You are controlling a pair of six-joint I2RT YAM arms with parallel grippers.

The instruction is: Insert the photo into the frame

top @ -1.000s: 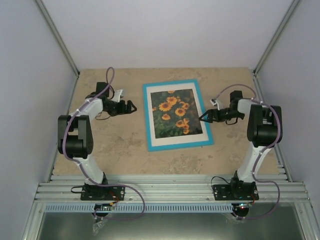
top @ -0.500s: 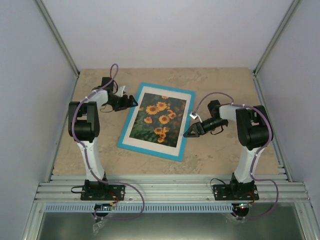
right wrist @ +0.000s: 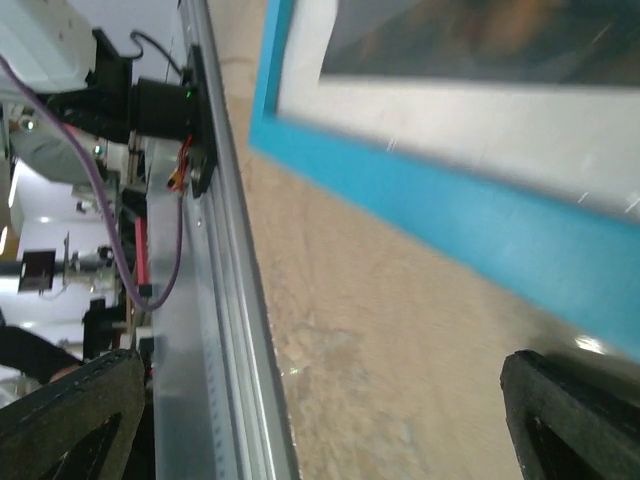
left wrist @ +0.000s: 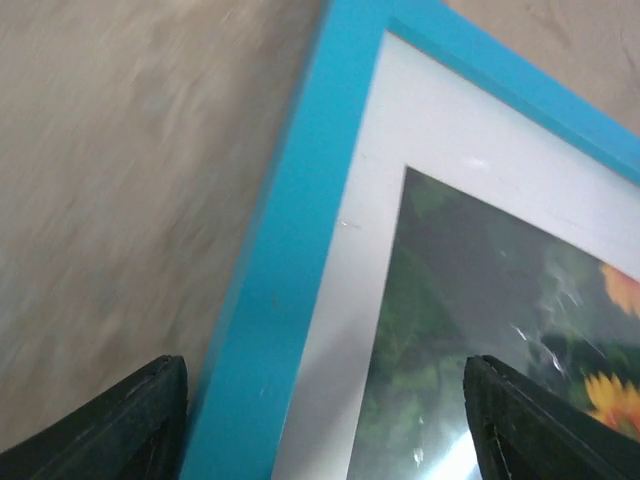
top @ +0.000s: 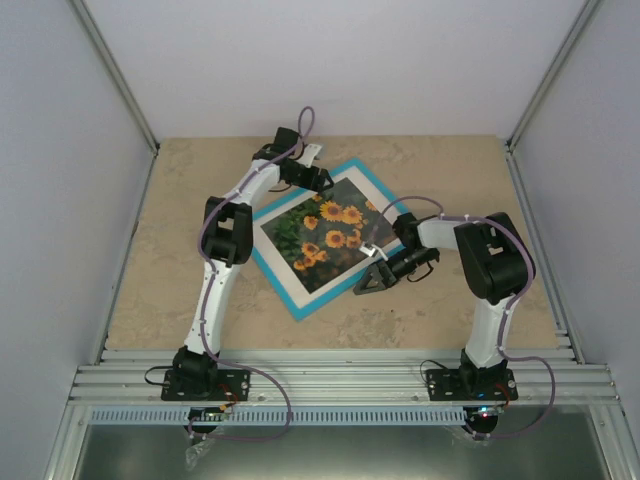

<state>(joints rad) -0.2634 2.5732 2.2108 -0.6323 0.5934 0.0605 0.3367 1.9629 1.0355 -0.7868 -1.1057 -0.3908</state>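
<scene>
From above, the frame (top: pixel 273 281) is seen lying flat on the counter (top: pixel 180 200), turned corner-on like a diamond, with the photo (top: pixel 330 235) shown inside it within a white border (top: pixel 300 290). The left fingers (top: pixel 312 180) are placed at the frame's far left edge, part of which is covered by that arm. The right fingers (top: pixel 372 278) are spread just beside its near right edge. In the left wrist view, the left fingers (left wrist: pixel 150 425) are seen released, one over the counter and one over the photo, with the blue edge between them. Whether they touch it cannot be told, and the picture is blurred. In the right wrist view, the right fingers (right wrist: pixel 70 420) are likewise released above bare counter, with the blue edge just beyond them and only a cut-off strip of the photo shown. The photo is judged to be seated, so the closing step is taken to be in hand. The next move calls for the fingers to be drawn clear without the frame being dragged. The back of the frame is hidden.
</scene>
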